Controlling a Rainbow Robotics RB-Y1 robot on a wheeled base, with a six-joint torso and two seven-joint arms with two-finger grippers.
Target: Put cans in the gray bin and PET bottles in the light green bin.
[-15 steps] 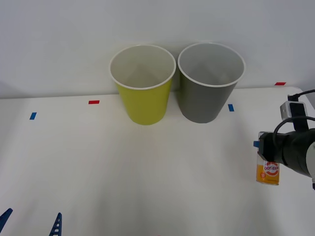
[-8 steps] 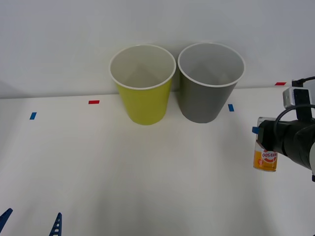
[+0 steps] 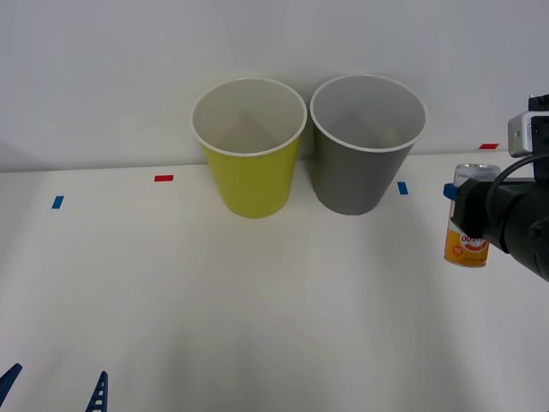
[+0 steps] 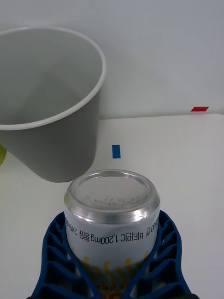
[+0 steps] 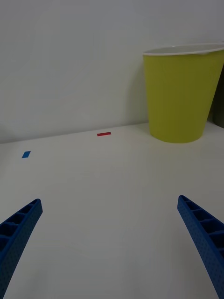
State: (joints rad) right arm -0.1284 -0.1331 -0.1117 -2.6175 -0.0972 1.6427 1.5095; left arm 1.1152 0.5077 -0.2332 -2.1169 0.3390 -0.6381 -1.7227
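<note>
My right gripper (image 3: 467,215) is shut on a slim can (image 3: 467,233) with a white upper part and orange lower part, held upright above the table at the right edge. In the right wrist view the can (image 4: 112,215) sits between my blue fingers (image 4: 56,261), silver top showing. The gray bin (image 3: 367,142) stands at the back, to the left of the can and farther off; it also looms ahead as the gray bin (image 4: 46,107) in the right wrist view. The light green bin (image 3: 249,146) stands beside it on the left. My left gripper (image 3: 56,390) is open, low at the front left.
Small blue tape marks (image 3: 402,187) and red tape marks (image 3: 163,178) lie on the white table (image 3: 257,300). A white wall rises right behind both bins. The left wrist view shows the light green bin (image 5: 182,93) ahead across bare table.
My right gripper has lifted the can upward and slightly toward the back; the can's silver top now shows in the front view. The left arm has stayed still.
</note>
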